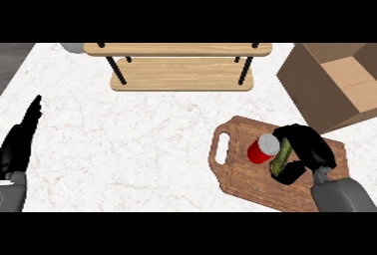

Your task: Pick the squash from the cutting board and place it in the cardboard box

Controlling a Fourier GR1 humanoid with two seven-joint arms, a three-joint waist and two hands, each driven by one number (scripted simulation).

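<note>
Head view: elongated green squash (281,158), wooden cutting board (243,182)

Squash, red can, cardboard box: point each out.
squash (281,158), head view, green side showing between the fingers
red can (260,152), head view, red side wall
cardboard box (313,82), head view, outer left wall

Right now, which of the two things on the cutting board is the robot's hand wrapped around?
The green squash: the right hand curls round it. The red can beside it stands free on the cutting board.
</note>
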